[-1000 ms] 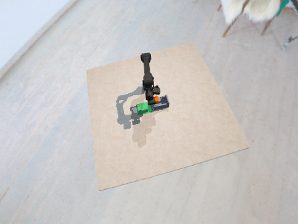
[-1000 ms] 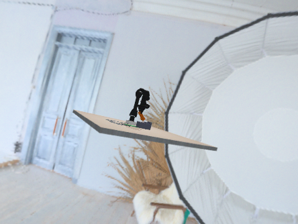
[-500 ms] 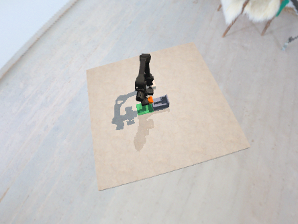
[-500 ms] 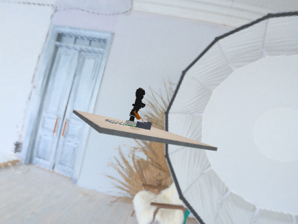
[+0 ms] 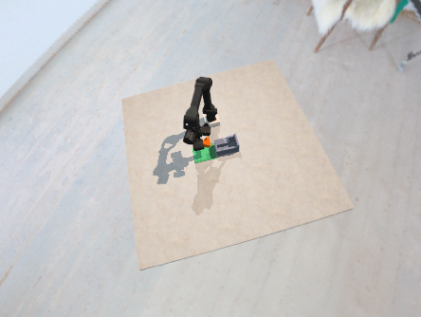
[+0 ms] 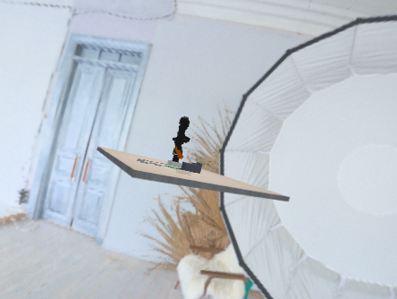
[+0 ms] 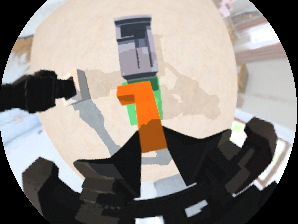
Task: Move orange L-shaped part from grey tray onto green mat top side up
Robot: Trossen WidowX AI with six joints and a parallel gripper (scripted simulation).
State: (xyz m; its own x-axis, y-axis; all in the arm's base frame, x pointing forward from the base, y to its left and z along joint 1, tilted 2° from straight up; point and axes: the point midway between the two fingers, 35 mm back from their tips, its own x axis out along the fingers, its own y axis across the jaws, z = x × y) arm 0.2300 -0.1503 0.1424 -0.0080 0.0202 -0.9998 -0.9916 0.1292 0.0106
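The orange L-shaped part (image 5: 207, 141) (image 6: 179, 153) (image 7: 145, 107) is off the table, and in the exterior view it hangs tilted. My gripper (image 7: 150, 131) is shut on the plain end of its stem; the L-shaped end points away from the fingers. In the wrist view the part overlaps the green mat (image 5: 204, 156) (image 7: 158, 103), and a gap below it shows in the exterior view. The grey tray (image 5: 228, 153) (image 6: 191, 167) (image 7: 140, 76) stands beside the mat with its pocket empty. The part's underside is hidden in the wrist view.
The arm's pale base (image 5: 214, 122) (image 7: 81, 86) stands behind the mat and tray. The arm's shadow falls across the tan table top (image 5: 265, 190) and partly on the mat.
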